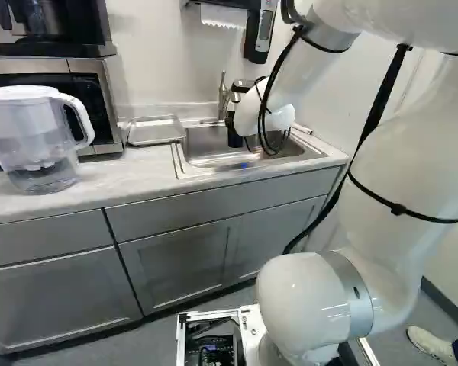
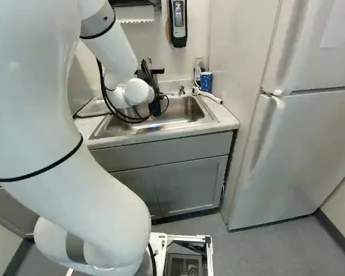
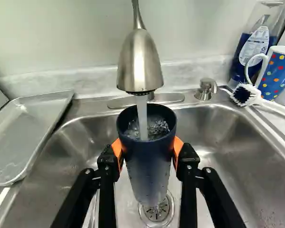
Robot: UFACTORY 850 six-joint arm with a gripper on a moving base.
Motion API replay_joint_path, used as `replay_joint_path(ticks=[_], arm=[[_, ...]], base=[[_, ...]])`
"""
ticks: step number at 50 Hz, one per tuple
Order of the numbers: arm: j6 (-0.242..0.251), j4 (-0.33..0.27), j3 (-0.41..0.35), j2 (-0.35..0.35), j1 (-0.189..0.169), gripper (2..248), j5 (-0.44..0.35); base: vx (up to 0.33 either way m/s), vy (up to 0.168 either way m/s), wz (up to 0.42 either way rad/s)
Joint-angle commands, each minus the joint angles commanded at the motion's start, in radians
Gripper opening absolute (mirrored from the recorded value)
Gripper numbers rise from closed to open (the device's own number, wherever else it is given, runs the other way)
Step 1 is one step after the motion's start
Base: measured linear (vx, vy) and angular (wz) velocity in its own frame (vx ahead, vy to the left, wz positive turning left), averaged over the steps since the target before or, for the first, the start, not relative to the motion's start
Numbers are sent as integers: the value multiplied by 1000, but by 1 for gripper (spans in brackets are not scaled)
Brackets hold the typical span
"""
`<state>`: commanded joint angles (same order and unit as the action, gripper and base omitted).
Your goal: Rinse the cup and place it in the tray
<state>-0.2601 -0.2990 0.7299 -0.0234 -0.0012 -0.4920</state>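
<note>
Standing on the pale marbled counter (image 1: 114, 179) at the left of the left base view, a clear plastic pitcher with a white lid (image 1: 27, 133) is backed by a steel-and-black microwave (image 1: 103, 99). A shallow rectangular metal tray (image 1: 154, 131) is laid beside the stainless-steel sink (image 1: 204, 145). In the right base view, the black tool (image 2: 155, 106) is held over the sink. In the wrist view, a dark blue tapered cup (image 3: 149, 164) is clamped between the tool's orange pads (image 3: 117, 149), its mouth filled by water from the brushed-metal faucet (image 3: 140, 61).
</note>
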Motion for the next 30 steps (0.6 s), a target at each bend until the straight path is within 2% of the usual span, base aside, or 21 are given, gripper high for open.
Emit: replay_joint_path(ticks=[30], arm=[[0, 0, 2, -2, 13, 121, 0]], base=[[0, 0, 0]])
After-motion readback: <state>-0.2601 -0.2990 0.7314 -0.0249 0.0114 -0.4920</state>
